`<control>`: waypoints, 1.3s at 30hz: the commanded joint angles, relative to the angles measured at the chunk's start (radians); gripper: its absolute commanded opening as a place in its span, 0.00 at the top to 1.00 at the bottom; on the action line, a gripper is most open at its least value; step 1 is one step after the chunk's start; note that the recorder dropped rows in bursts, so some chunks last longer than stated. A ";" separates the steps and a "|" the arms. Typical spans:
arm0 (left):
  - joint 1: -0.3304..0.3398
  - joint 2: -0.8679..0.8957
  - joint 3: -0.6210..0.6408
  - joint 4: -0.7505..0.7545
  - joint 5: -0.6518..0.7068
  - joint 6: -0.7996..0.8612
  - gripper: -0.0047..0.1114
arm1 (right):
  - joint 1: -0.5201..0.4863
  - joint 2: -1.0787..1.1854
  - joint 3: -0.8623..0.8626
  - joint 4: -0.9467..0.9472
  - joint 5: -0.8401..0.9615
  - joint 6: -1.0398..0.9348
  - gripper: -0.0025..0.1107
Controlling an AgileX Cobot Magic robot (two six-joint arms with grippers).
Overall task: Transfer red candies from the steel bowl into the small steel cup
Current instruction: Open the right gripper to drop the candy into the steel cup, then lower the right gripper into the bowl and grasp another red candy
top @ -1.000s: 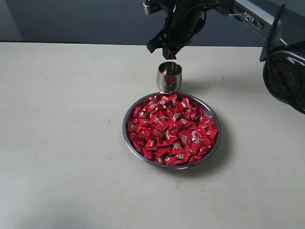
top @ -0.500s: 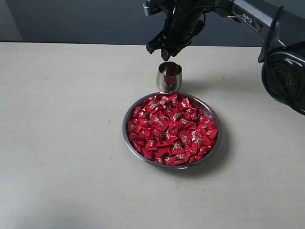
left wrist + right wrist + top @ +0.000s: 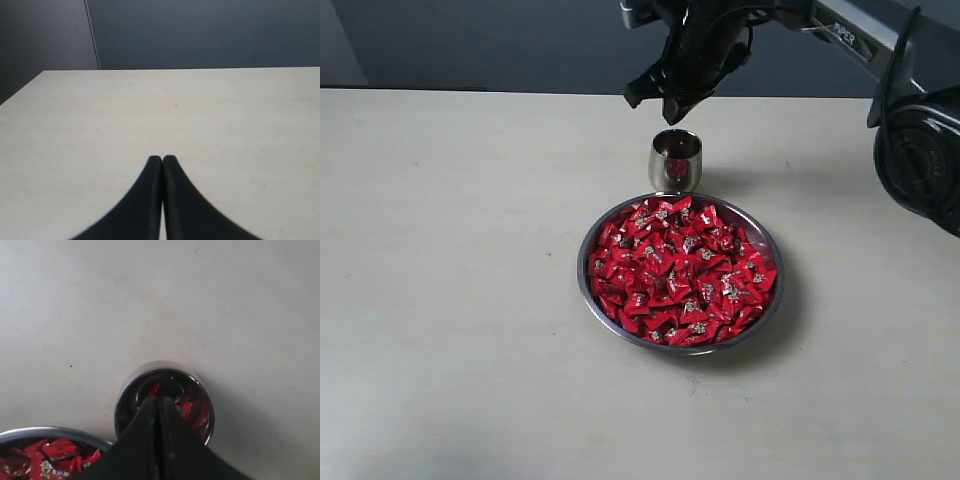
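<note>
Pale beige tabletop [image 3: 450, 300] under a dark wall. Wide shallow shiny steel bowl [image 3: 582, 290] near centre, heaped to the rim with small red foil-wrapped candies [image 3: 680, 270]; most of the job left, judging by that heap. Little upright steel cylinder cup [image 3: 675, 165] just behind the bowl, close to its rim, with a few red sweets showing inside in the right wrist view. Black right gripper [image 3: 670, 110] directly above the cup, jaws pressed together, nothing between them. Black left gripper [image 3: 162, 161] also closed and empty, over bare table, well clear of the work. Main risk: a low swing back toward the bowl clipping the light cup's rim, tipping it and spilling the contents. Second: going into the pile with jaws unopened, shoving sweets over the thin rim instead of pinching one. Third: slippery foil and twisted ends giving a double pick or a drop beside the narrow cup mouth.
</note>
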State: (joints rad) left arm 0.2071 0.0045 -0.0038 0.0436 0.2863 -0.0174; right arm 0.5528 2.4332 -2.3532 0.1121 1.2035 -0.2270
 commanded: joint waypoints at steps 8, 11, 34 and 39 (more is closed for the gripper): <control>0.001 -0.004 0.004 0.001 -0.002 -0.003 0.96 | -0.004 -0.102 -0.005 0.004 -0.001 0.075 0.99; 0.001 -0.004 0.004 0.001 -0.002 -0.003 0.96 | -0.004 -0.127 -0.005 -0.013 -0.006 0.087 0.99; 0.001 -0.004 0.004 0.001 -0.002 -0.003 0.96 | -0.004 -0.632 1.105 0.025 -0.551 0.075 0.99; 0.001 -0.004 0.004 0.001 -0.002 -0.003 0.96 | -0.001 -0.626 1.155 0.188 -0.556 -0.043 0.99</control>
State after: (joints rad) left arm 0.2071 0.0045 -0.0038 0.0436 0.2863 -0.0174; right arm 0.5528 1.8156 -1.2173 0.2115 0.6651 -0.1948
